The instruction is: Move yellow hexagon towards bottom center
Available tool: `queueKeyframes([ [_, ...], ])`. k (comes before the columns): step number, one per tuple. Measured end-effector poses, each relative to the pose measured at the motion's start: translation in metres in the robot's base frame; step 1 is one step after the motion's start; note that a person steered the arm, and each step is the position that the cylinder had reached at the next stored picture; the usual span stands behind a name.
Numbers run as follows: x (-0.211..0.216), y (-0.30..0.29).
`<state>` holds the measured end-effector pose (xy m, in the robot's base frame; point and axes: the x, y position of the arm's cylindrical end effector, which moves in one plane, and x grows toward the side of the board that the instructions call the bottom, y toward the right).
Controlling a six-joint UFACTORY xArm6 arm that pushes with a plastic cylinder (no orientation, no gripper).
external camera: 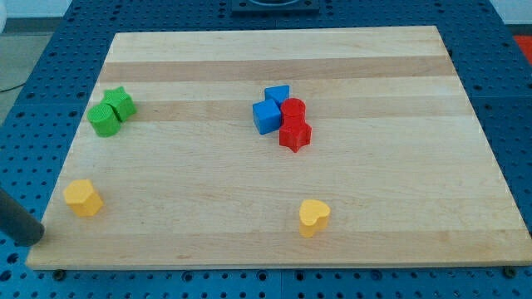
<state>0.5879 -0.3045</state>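
Yellow hexagon (83,198) sits near board's (274,58) bottom-left corner, my tip (33,235) just left; no pincer fitted.

Bench (274,241) mostly open.

Obstacles:
- blue blocks (269,110) and red blocks (294,124), touching cluster, just above bench middle
- green blocks (111,111), touching pair, near left edge, upper half
- yellow hexagon (83,198) near bottom-left corner
- yellow heart (313,216) near bottom edge, right of centre

Free room:
- whole right third, top edge to bottom edge
- strip along top edge
- wide lane along bottom edge between hexagon and heart
- broad gap between green pair and blue-red cluster

My tip (32,236) at bottom-left corner, left of hexagon, apart from it.
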Motion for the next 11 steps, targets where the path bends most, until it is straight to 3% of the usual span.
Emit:
queueKeyframes([
  [2,-0.054,0.001],
  [5,-0.036,0.07],
  [8,-0.06,0.16],
  [11,-0.051,0.254],
])
